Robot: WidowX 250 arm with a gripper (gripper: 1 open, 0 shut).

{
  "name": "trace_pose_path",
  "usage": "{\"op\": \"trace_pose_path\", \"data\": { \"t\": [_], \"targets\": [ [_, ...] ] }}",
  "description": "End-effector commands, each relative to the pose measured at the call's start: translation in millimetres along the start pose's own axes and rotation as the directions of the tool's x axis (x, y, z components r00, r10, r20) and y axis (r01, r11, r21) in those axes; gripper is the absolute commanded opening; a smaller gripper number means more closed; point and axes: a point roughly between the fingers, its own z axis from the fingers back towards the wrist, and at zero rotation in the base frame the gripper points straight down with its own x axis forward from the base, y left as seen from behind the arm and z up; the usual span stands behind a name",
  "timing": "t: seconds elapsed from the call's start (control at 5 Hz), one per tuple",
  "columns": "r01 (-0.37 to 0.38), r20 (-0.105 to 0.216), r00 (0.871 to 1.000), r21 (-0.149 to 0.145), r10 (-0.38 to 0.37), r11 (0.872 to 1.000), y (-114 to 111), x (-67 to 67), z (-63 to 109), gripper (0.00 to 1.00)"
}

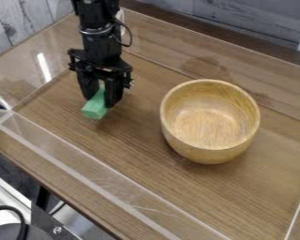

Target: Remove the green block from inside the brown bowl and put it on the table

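The green block is held roughly level in my gripper, its underside at or just above the table left of the brown bowl. The black fingers are shut on the block's far end, and the gripper points straight down. Whether the block's bottom touches the tabletop I cannot tell. The bowl stands empty on the right half of the table, about a hand's width from the block.
Low clear acrylic walls run along the front and left edges of the table. Bare wood-grain surface lies in front of the block and bowl. A grey plank wall stands behind at upper left.
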Motion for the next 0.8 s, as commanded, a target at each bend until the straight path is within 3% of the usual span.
{"op": "trace_pose_path", "data": {
  "t": [0.0,0.6],
  "targets": [
    [-0.001,0.083,0.997,0.025,-0.001,1.000,4.1,13.7,19.9,0.00],
    [0.000,0.070,0.998,0.011,-0.001,1.000,3.1,20.1,9.1,0.00]
  ]
}}
